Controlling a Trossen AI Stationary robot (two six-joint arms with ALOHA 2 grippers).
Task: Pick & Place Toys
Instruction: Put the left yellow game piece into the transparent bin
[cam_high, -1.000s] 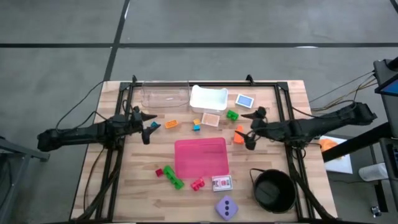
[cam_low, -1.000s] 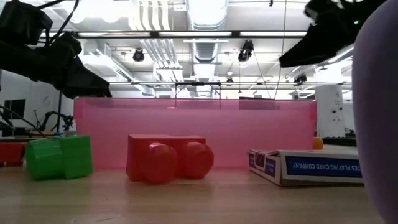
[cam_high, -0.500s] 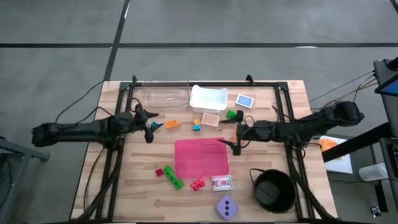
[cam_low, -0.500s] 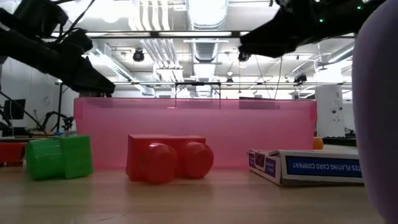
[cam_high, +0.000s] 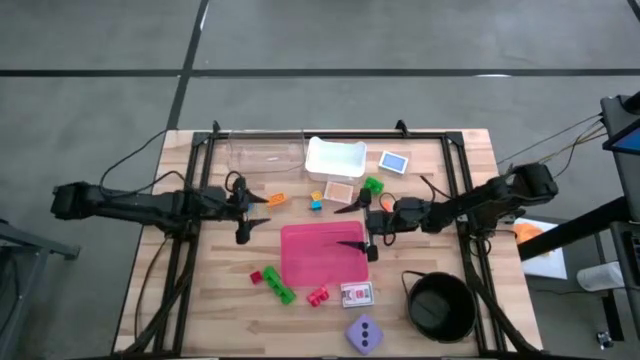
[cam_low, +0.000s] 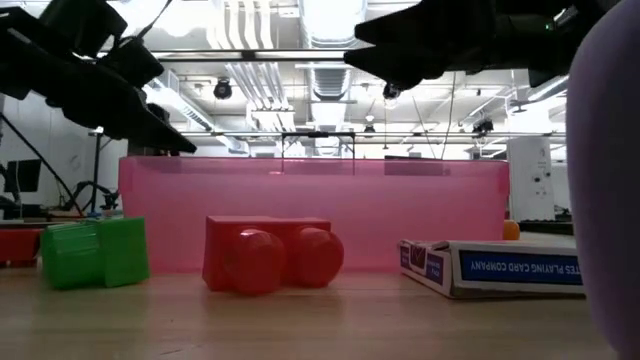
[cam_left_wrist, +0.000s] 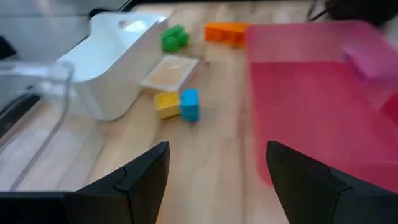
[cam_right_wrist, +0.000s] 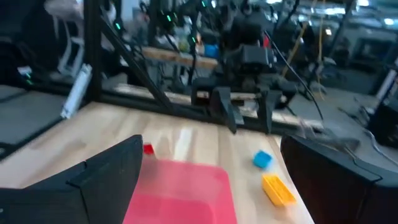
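Observation:
Small toy bricks lie scattered on the wooden table: an orange one (cam_high: 275, 199), a yellow-and-blue one (cam_high: 316, 201), a green one (cam_high: 373, 185), a red and a green one (cam_high: 272, 282) and a red one (cam_high: 318, 295). A lilac die (cam_high: 365, 333) rests near the front edge. My left gripper (cam_high: 258, 210) hovers open just left of the pink mat (cam_high: 322, 255), pointing at it. My right gripper (cam_high: 350, 225) hovers open over the mat's far right corner, pointing toward the left arm. In the left wrist view the yellow-and-blue brick (cam_left_wrist: 177, 104) lies ahead of my open left gripper (cam_left_wrist: 217, 180).
A black bowl (cam_high: 438, 305) stands at the front right. A white tray (cam_high: 335, 158) and a clear container (cam_high: 265, 152) sit at the far edge, with a blue card (cam_high: 394, 161) beside them. A playing-card box (cam_high: 357, 294) lies in front of the mat.
My right gripper has swung toward the table's left, from beside the mat to over its far right corner, and has tipped up to about level. My left gripper has moved toward the mat and rolled a little. Both stay open. No toy has moved.

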